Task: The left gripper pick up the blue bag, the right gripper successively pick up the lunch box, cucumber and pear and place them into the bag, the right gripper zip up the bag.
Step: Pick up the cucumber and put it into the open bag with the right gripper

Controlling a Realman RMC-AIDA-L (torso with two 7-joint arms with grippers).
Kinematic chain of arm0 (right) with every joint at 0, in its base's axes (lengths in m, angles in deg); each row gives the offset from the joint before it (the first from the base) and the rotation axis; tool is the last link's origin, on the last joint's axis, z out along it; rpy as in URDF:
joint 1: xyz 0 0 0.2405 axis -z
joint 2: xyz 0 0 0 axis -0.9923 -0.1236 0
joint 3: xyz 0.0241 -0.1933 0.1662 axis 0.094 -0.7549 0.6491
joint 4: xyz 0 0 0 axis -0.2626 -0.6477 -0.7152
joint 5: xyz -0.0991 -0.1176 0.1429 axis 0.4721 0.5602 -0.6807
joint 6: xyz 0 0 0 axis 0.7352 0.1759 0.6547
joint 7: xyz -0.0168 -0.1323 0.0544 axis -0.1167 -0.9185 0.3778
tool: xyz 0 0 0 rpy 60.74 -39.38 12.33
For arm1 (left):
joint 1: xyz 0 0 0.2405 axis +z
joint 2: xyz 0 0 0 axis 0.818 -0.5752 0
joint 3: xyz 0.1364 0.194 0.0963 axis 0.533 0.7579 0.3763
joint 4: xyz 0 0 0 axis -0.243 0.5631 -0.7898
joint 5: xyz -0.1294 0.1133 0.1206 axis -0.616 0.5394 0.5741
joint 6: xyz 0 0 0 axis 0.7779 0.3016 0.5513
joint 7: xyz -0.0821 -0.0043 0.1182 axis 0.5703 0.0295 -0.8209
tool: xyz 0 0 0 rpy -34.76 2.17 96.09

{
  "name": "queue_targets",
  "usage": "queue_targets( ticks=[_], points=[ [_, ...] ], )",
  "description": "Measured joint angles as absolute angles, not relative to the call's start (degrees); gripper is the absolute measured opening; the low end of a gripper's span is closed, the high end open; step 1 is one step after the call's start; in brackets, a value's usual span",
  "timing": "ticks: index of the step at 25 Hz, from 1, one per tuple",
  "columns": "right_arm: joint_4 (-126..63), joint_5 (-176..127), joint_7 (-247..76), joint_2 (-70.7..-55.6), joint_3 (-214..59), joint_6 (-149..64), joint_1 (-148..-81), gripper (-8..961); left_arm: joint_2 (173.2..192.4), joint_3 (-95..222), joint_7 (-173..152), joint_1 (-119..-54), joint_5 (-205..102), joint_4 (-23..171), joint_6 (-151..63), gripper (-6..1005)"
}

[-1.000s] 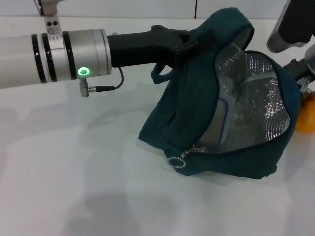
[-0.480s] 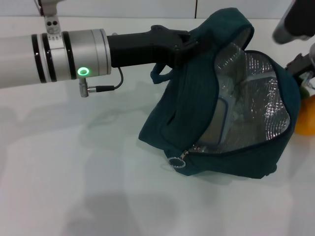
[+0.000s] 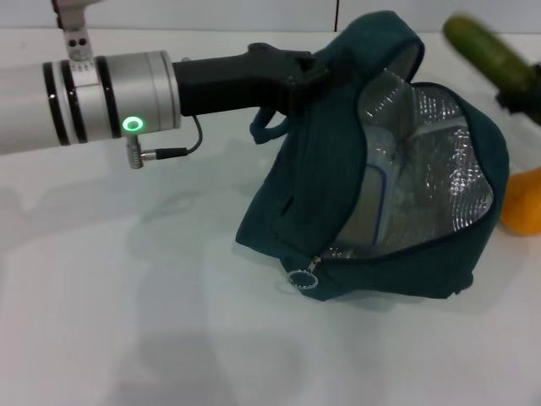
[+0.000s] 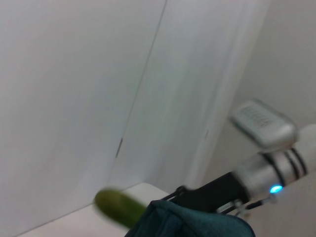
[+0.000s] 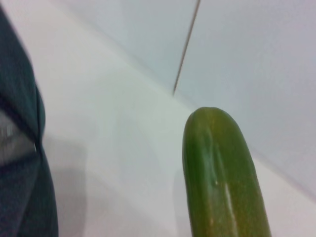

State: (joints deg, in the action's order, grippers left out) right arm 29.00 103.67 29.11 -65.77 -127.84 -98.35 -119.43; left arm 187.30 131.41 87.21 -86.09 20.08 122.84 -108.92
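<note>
The left gripper (image 3: 325, 72) comes in from the left with its fingers closed on the upper edge of the blue bag (image 3: 313, 203), holding the top flap raised so the mouth stays open and the silver lining faces the right; the rest of the bag rests on the tabletop (image 3: 127, 321). Below those fingers, inside the bag, the lunch box (image 3: 372, 207) already leans against the lining, its blue rim just showing. Farther right, the cucumber (image 3: 490, 52) hangs tilted in the air above the bag's right edge, carried by the right gripper (image 3: 521, 101), whose fingers appear clamped on its lower end, though they sit mostly out of frame. The pear (image 3: 524, 201) waits on the tabletop below them, touching or just beside the bag's right side. To do this step well, the cucumber should probably be swung over the open mouth, leading tip angled down past the zipper edge and beside the lunch box, and let go only once it is well inside.
</note>
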Motion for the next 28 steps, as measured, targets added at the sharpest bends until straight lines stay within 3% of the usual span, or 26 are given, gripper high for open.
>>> queue_targets(
  ticks=[5, 11, 16, 22, 28],
  points=[
    [38.53, 83.65, 21.63, -65.83, -127.83, -98.75, -110.45, 648, 186.98, 130.29, 87.31, -85.67, 20.09, 122.85, -109.3, 74],
    [37.31, 58.85, 7.77, -65.82, -127.54, -106.97, -106.61, 657, 186.49, 129.96, 88.38, -86.13, 21.83, 122.89, -109.34, 76],
    [32.27, 51.8, 5.06, -65.84, -127.99, -114.86, -108.87, 665, 186.66, 129.97, 88.8, -86.49, 22.4, 123.27, -109.36, 76],
    [13.93, 46.27, -0.28, -65.85, -128.06, -124.55, -117.27, 674, 186.66, 130.01, 88.8, -87.08, 22.84, 122.98, -109.35, 78],
    [9.17, 44.55, -4.81, -66.06, -128.16, -129.19, -116.99, 683, 186.45, 129.83, 88.79, -86.74, 22.89, 122.95, -109.35, 79]
  ],
)
